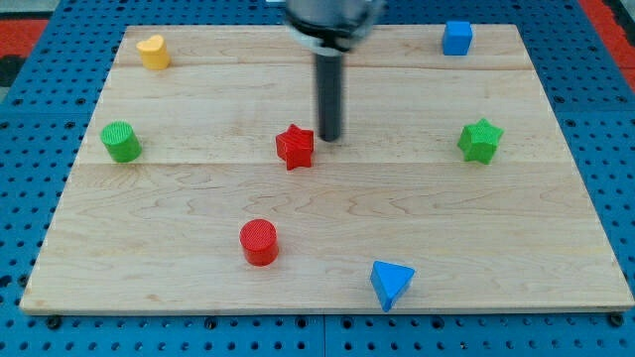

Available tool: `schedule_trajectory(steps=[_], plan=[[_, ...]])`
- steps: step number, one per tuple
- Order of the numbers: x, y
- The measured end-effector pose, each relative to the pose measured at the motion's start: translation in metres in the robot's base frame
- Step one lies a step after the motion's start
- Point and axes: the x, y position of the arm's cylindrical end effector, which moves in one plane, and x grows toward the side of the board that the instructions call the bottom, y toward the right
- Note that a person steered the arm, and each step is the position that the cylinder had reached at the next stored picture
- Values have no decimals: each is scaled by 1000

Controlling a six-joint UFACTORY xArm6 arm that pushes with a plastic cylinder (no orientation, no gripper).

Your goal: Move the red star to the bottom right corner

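My tip rests just right of the red star, on a pale wooden board. I have no fingers, only a bare rod. Blue pegboard surrounds it.

The arm's housing is cut off by the far edge of the view and smeared with blur (no detail readable). The pegboard runs past every edge, and the board's underside stays hidden.
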Motion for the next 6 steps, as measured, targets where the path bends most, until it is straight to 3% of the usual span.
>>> schedule_trajectory(steps=[1, 2, 3, 4, 5, 6], plan=[[-3, -9], [-69, -54], [-40, -104], [22, -78], [33, 31], [31, 60]])
